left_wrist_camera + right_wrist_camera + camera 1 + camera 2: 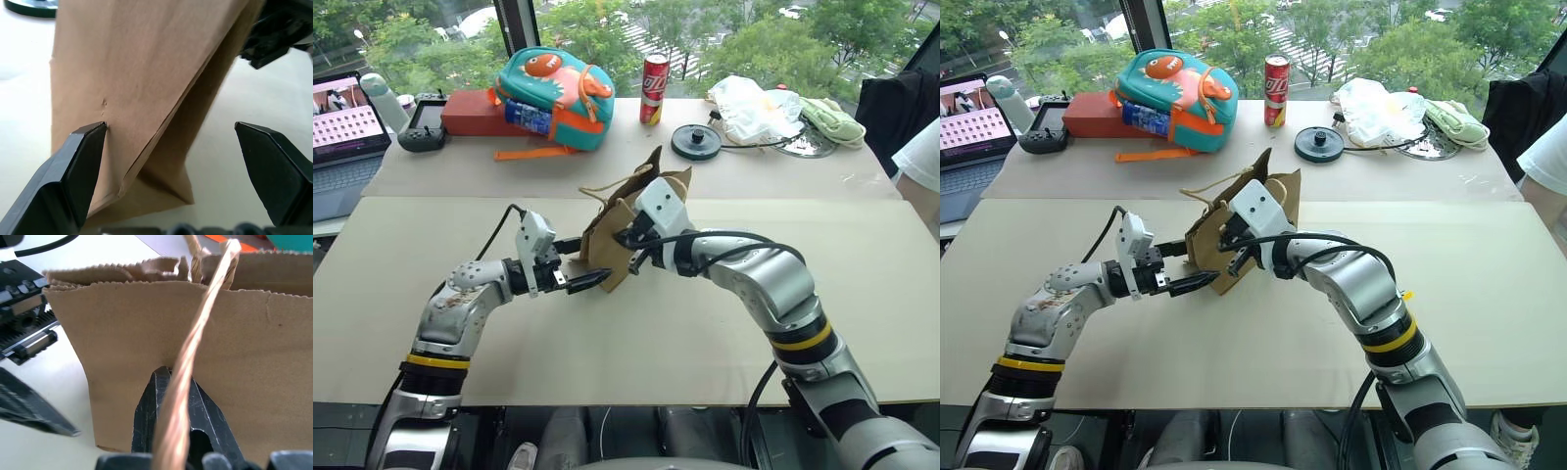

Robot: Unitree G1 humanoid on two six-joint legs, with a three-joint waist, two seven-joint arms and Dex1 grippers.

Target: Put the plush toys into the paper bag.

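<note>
The right claw (171, 382) is pinching the paper bag (607, 230) upright mid-bench (705, 343), fingers clamped on its wall, while the left claw (171, 142), spread wide, is straddling its near corner, likely to steady it.

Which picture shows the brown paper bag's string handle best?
The right wrist view: the twine handle runs up the middle, right over the shut right tool. Both eye views show the paper bag whole, its handle thin and small. The left wrist view shows bare bag paper.
</note>
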